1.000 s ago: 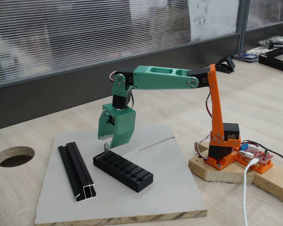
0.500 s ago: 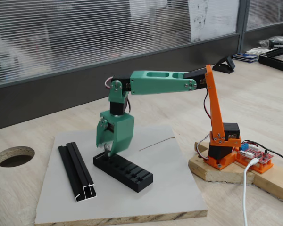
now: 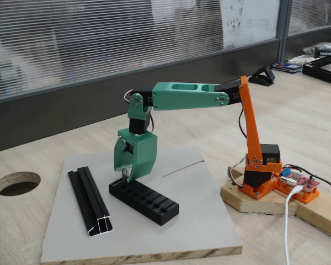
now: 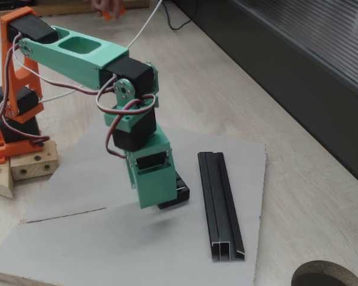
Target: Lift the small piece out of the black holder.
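The black holder (image 3: 146, 201) lies slantwise on the grey board, its row of slots facing up. My green gripper (image 3: 124, 176) points straight down over the holder's left end. The small piece (image 3: 123, 174) shows as a thin grey sliver between the fingertips, still standing in the end slot. The jaws are still part open around it. From behind in the other fixed view, the gripper (image 4: 154, 202) hides most of the holder (image 4: 179, 196), of which one corner peeks out.
A long black channel profile (image 3: 90, 201) (image 4: 221, 205) lies left of the holder on the grey board (image 3: 198, 221). The arm's orange base (image 3: 259, 176) sits on a wooden block at right, beside a red circuit board (image 3: 298, 181). A round hole (image 3: 16, 183) opens in the tabletop.
The gripper came down from above the holder's left end and its jaws stayed part open around the small piece. Over the last half second it has barely moved.
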